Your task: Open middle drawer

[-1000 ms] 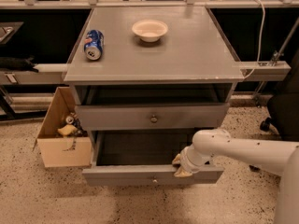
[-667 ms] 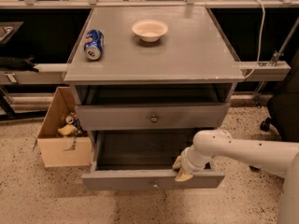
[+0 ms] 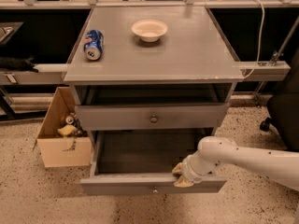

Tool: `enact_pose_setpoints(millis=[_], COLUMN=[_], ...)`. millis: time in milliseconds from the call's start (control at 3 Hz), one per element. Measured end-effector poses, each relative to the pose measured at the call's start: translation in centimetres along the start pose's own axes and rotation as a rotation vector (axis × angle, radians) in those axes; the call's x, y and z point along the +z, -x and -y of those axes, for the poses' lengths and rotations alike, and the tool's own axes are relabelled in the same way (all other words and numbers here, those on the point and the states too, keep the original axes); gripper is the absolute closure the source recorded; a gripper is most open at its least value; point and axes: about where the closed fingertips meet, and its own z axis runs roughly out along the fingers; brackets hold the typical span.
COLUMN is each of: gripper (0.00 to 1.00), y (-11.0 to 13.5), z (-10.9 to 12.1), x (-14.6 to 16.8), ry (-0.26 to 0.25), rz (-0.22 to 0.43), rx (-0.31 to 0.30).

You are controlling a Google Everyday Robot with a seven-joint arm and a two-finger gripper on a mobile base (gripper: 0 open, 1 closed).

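Observation:
The middle drawer (image 3: 140,185) is pulled well out toward the camera and shows its empty grey interior. Its small round knob (image 3: 155,189) is at the centre of the front. My gripper (image 3: 181,176) is at the right part of the drawer's front edge. One tan fingertip (image 3: 178,169) is inside the drawer and the other is on the outside of the front panel, so the gripper is clamped on the front's top edge. My white arm (image 3: 243,160) reaches in from the right.
Above it, a drawer with a knob (image 3: 153,119) stands slightly out. The cabinet top holds a blue soda can (image 3: 93,44) on its side and a white bowl (image 3: 149,30). A cardboard box (image 3: 63,134) with items stands on the floor at left. A dark chair (image 3: 282,111) is at right.
The middle drawer has slid further out toward the camera, and my gripper has moved with it on its front edge.

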Motion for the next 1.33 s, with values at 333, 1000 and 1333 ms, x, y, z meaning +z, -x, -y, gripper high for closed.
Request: enact_pose_setpoints(millis=[333, 1000, 1333], gripper=[1.00, 0.51, 0.22], y=[0.00, 0.00, 0.00], z=[-0.63, -0.64, -0.65], x=[0.11, 0.11, 0.11], ry=[0.013, 0.013, 0.013], rz=[0.008, 0.009, 0.009], rx=[0.003, 0.003, 0.003])
